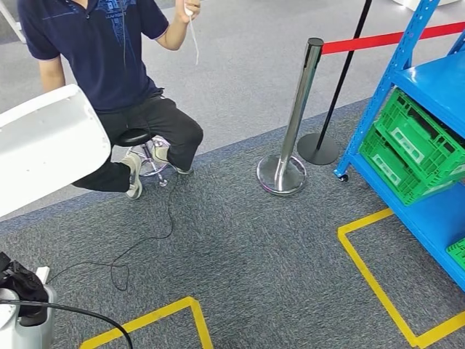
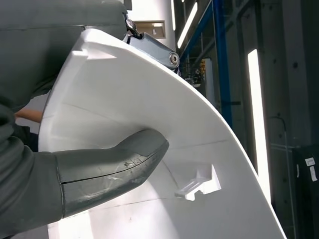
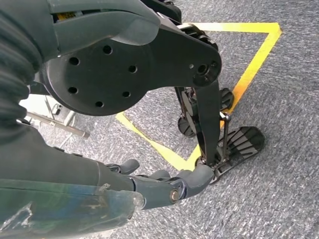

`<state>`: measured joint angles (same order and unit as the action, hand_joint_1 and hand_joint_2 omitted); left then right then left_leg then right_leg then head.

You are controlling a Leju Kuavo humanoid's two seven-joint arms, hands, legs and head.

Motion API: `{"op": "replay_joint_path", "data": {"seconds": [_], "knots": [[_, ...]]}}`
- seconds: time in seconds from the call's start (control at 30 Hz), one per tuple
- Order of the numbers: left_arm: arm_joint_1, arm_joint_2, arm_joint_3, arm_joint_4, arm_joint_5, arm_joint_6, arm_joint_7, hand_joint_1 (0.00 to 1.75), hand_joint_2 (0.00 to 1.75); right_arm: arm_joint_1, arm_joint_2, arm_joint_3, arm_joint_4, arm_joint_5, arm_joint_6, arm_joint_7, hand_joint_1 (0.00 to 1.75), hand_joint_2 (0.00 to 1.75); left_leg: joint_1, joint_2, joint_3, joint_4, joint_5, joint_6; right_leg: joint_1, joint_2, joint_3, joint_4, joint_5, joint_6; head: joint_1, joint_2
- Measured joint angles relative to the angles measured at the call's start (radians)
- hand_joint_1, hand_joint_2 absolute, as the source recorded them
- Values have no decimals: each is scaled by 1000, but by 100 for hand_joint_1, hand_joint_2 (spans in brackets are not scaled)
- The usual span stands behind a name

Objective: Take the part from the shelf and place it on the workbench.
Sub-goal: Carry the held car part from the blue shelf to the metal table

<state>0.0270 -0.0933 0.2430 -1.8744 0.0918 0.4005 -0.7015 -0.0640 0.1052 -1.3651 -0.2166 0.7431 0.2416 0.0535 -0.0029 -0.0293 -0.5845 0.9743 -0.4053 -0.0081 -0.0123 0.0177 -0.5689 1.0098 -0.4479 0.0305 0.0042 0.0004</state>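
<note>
Grey carpet (image 1: 247, 240), yellow floor tape (image 1: 378, 291)

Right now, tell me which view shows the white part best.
The left wrist view: the white part is close up, with the left robot hand gripping it. The head view catches its curved end. The right wrist view gives nothing of it.

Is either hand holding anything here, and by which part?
The left hand grips the white part near one end, thumb across its inner face. The right hand holds nothing.

Left hand (image 2: 94, 172): thick grey thumb, scuffed, seamed along its length; right hand (image 3: 165, 186): dark jointed fingers, silver pivot screw, ribbed grey cover.
</note>
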Motion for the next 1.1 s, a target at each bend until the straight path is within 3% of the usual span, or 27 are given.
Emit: {"op": "replay_joint_path", "data": {"seconds": [0.1, 0.13, 0.2, 0.23, 0.27, 0.3, 0.4, 0.47, 0.53, 0.6, 0.63, 0.67, 0.73, 0.77, 0.8, 0.87, 0.9, 0.93, 0.97, 1.03, 1.1], "knots": [[1, 2, -1, 0, 0, 3, 0, 175, 175, 0, 4, 0, 0, 1, 0, -3, 0, 175, 7, 1, 25, -50, 23, 25, 1, -5, -3, 2, -8, 14, 0, 0], [1, 2, -2, 0, 0, 4, 0, 175, 175, 0, 4, 0, 0, 2, 0, -4, 0, 175, 11, 1, 34, -66, 31, 26, 1, -6, -20, 36, -29, 17, 2, 0], [2, 2, -3, 0, 0, 7, 0, 175, 175, 1, 4, 0, 0, 3, 0, -6, 0, 175, 16, 1, 37, -73, 36, 24, -3, -8, -77, 158, -92, 25, 4, 0], [3, 1, -3, 1, 0, 8, 0, 175, 175, 2, 4, 0, 0, 3, 0, -6, 0, 175, 18, 1, 37, -72, 36, 21, -7, -8, -104, 214, -113, 32, 4, 0], [5, 1, -4, 1, 0, 8, 0, 175, 175, 4, 4, 0, 0, 2, 0, -6, 0, 175, 21, 0, 36, -70, 34, 17, -12, -8, -117, 241, -115, 39, 4, 0], [6, 1, -4, 2, 0, 9, 0, 175, 175, 5, 4, 0, 0, 1, 0, -6, 0, 175, 26, -2, 36, -67, 32, 10, -19, -8, -111, 228, -99, 47, 4, 0], [8, 1, -4, 4, 0, 10, 0, 175, 175, 5, 7, 0, 1, 0, 0, -9, 0, 175, 43, -7, 26, -33, 13, -25, -41, 0, -21, 59, -22, 78, 5, 0], [9, 2, -4, 4, 0, 11, 0, 175, 175, 5, 12, 0, 2, 3, 0, -14, 0, 175, 48, -9, 15, -11, 5, -39, -43, 10, 4, 12, -12, 67, 0, 0], [10, 2, -5, 4, 0, 11, 0, 175, 175, 6, 13, 1, 2, 7, 0, -20, 0, 175, 49, -9, 6, -7, 18, -23, -38, 11, 2, 7, -2, 45, -8, 0], [10, 3, -5, 4, 0, 11, 0, 175, 175, 7, 13, 2, 2, 11, 1, -25, 0, 175, 48, -8, 0, -10, 34, 0, -40, 11, 1, -5, 7, 44, -11, 0], [9, 5, -5, 4, 0, 11, 0, 175, 175, 7, 15, 3, 2, 13, 2, -27, 0, 175, 45, -8, 1, -14, 38, 6, -46, 9, 6, -19, 12, 46, -12, 0], [9, 8, -5, 2, 0, 11, 0, 175, 175, 8, 17, 5, 2, 15, 4, -28, 0, 175, 41, -8, 15, -38, 51, 16, -49, 7, 15, -40, 19, 48, -16, 0], [4, 8, -5, -2, 1, 12, 0, 175, 175, 7, 14, 8, 1, 17, 7, -30, 0, 175, 41, -23, 73, -144, 84, 52, -48, 1, 26, -56, 14, 46, -26, 0], [2, 8, -5, -3, 2, 12, 1, 175, 175, 6, 12, 10, 1, 18, 8, -31, 0, 175, 44, -31, 100, -194, 100, 64, -44, -2, 14, -30, -6, 43, -29, -1], [0, 5, -5, -3, 3, 12, 1, 175, 175, 5, 10, 11, 1, 19, 9, -32, 0, 175, 49, -40, 115, -223, 102, 63, -42, -4, -11, 25, -38, 42, -29, -1], [4, 3, -4, -1, 4, 13, 3, 175, 175, 5, 9, 12, 1, 19, 8, -33, 0, 175, 56, -46, 107, -213, 96, 33, -44, -6, -67, 140, -89, 50, -25, 0], [7, 2, -4, -1, 3, 13, 3, 175, 175, 6, 8, 12, 1, 20, 8, -33, 0, 175, 62, -53, 99, -201, 89, 14, -46, -7, -78, 165, -92, 57, -21, 0], [9, 1, -5, 0, 3, 13, 3, 175, 175, 8, 7, 13, 1, 20, 7, -33, 0, 175, 71, -62, 87, -182, 83, -4, -49, -7, -68, 152, -77, 66, -16, 0], [10, 0, -5, 0, 3, 13, 3, 175, 175, 9, 6, 13, 1, 20, 7, -34, 0, 175, 82, -73, 74, -159, 75, -23, -54, -3, -41, 106, -52, 77, -13, 0], [12, 0, -4, 0, 3, 13, 2, 175, 175, 10, 9, 14, 3, 20, 8, -34, 0, 175, 102, -94, 46, -109, 56, -58, -57, 43, 10, 22, -26, 99, -9, 0], [15, -3, -5, 0, 2, 13, 2, 175, 175, 12, 10, 15, 4, 19, 8, -34, 0, 175, 114, -106, 31, -89, 55, -77, -43, 81, 30, 0, -27, 86, -17, 0]]}}
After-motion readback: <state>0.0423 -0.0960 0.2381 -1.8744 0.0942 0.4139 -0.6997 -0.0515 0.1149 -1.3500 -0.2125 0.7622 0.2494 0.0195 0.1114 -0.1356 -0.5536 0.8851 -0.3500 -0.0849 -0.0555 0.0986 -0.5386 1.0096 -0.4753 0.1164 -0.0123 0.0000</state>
